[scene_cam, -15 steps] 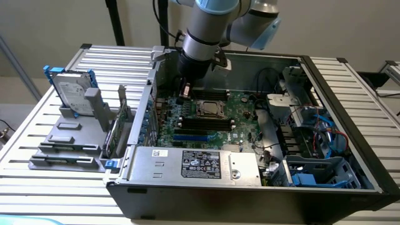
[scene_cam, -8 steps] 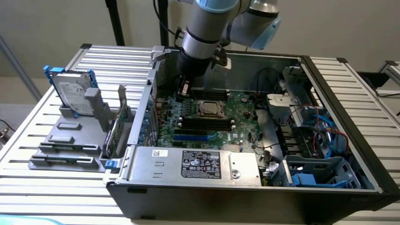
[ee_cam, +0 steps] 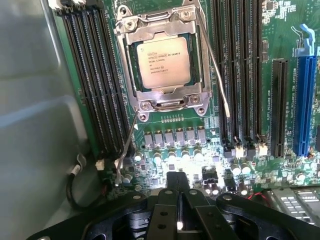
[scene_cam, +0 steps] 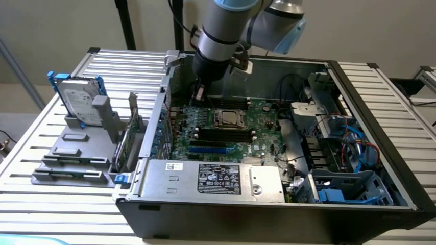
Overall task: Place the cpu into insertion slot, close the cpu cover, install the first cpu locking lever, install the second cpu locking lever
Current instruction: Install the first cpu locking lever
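The end effector (ee_cam: 178,176), closed tight (holding nothing), hovers above the green board (ee_cam: 287,40) near the cpu cover (ee_cam: 170,96), which lies down over the cpu (ee_cam: 164,62).

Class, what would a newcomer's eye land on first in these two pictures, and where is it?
The pale, lettered cpu stands out, framed by the flat silvery cpu cover at the middle of the green board. Two thin wire locking levers stick out loose beside it. In the exterior view the grey arm dips into the open computer case at its far side; the pincer is shut and empty.
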You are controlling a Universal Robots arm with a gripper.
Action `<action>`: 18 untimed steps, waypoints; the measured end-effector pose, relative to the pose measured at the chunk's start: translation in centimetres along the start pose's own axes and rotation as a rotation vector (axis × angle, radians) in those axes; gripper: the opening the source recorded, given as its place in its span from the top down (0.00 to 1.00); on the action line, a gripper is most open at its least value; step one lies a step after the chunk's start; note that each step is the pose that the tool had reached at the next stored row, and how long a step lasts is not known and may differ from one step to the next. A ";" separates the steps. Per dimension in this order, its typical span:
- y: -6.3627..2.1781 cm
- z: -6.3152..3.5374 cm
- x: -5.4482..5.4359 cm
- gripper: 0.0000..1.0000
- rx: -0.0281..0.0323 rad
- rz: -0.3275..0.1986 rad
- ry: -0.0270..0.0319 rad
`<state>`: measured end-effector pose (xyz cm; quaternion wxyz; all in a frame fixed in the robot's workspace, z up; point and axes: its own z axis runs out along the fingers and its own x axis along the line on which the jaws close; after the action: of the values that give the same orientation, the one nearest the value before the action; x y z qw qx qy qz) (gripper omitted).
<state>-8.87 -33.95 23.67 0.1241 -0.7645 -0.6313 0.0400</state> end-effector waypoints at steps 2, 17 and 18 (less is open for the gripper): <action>-0.06 -0.10 0.0 0.89 -0.0002 0.016 0.0125; -0.20 -0.12 0.0 0.89 -0.0088 0.182 0.0938; -0.22 -0.12 0.0 0.89 -0.0083 0.190 0.1014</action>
<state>-9.05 -33.95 23.84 0.1483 -0.8226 -0.5489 0.0103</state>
